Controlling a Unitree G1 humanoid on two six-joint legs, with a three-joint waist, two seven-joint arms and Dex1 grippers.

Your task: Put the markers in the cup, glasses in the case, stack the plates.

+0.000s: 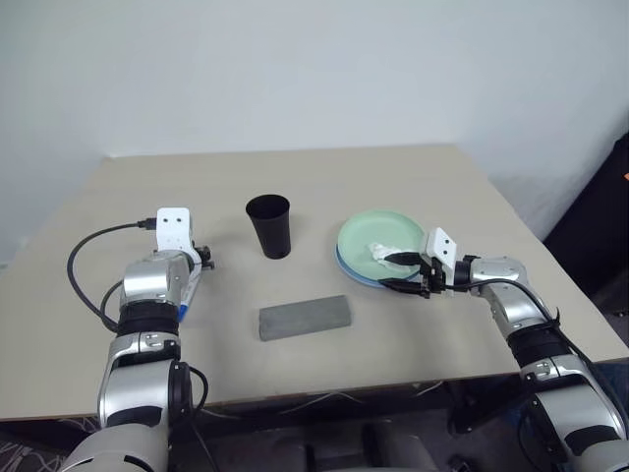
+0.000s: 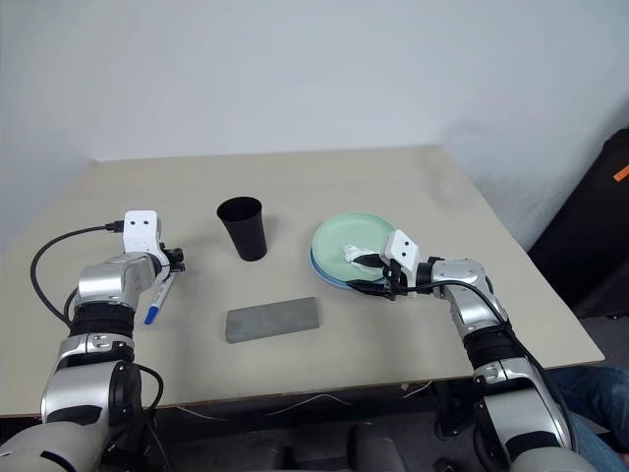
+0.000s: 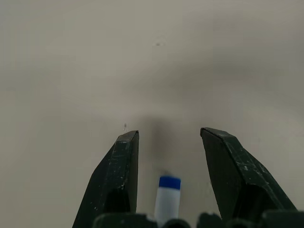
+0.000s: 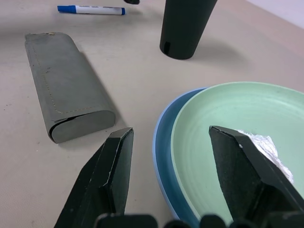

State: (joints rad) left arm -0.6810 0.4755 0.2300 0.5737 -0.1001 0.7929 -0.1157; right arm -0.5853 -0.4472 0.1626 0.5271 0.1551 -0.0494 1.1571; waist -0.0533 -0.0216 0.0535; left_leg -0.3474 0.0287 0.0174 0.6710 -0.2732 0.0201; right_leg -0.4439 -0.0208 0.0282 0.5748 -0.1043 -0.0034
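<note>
Both grippers, left (image 3: 168,142) and right (image 4: 171,142), gape over one marker (image 4: 91,9), one cup (image 1: 268,225), one case (image 1: 305,318), two plates (image 1: 369,239).

The blue-capped marker (image 2: 157,300) lies partly hidden beneath the left hand (image 2: 169,262); its far end shows between the fingers. The light blue plate (image 4: 164,156) is mostly covered by the mint green plate (image 4: 228,123), leaving a rim crescent. The crumpled tissue (image 4: 266,147) is partly masked by a right-hand finger (image 4: 247,175). The cup (image 4: 185,26) is wholly in view.
</note>
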